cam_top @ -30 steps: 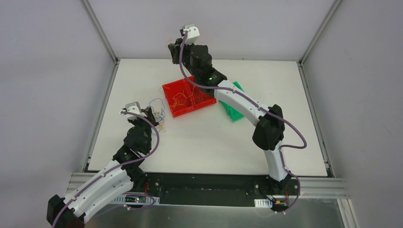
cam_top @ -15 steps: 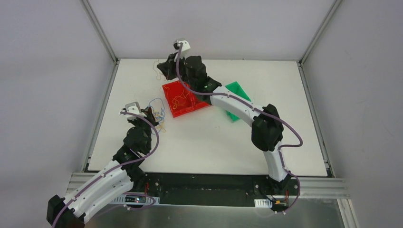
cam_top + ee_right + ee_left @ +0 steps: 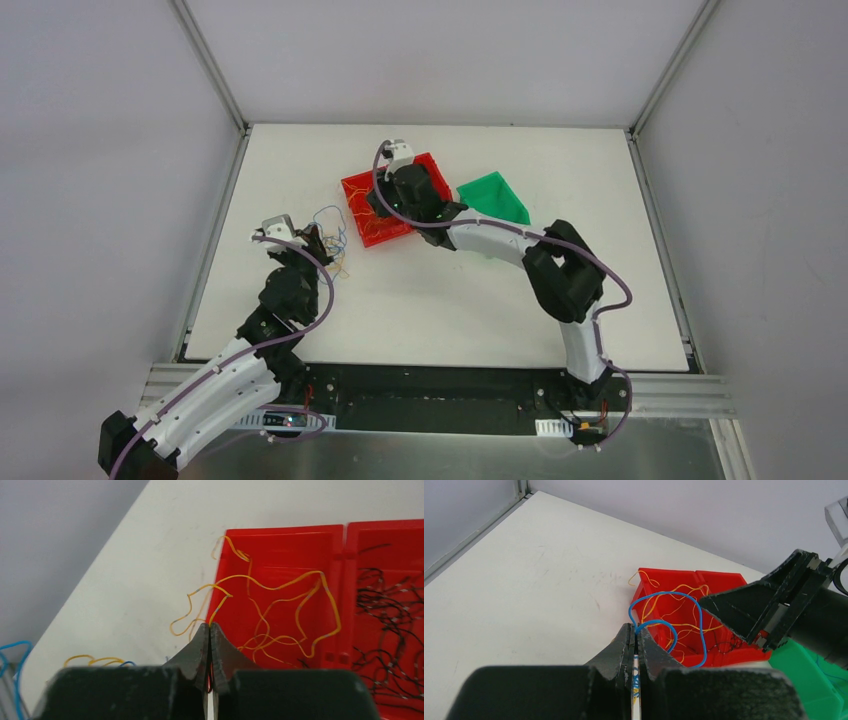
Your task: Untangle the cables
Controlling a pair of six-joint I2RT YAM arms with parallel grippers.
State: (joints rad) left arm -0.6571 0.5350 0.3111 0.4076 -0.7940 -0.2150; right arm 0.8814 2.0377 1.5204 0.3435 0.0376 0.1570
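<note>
Your left tool (image 3: 636, 638) is pressed together on a blue cable (image 3: 669, 593). Its loop stands up over the table (image 3: 450, 300), near the red bin (image 3: 285, 550). Your right tool (image 3: 210, 630) pinches a yellow cable (image 3: 272, 588) at the bin's left edge. That strand loops across the left compartment, and part of it spills onto the table. Dark cables (image 3: 385, 605) lie in the right compartment. The green bin (image 3: 492, 195) sits just beside the red bin.
</note>
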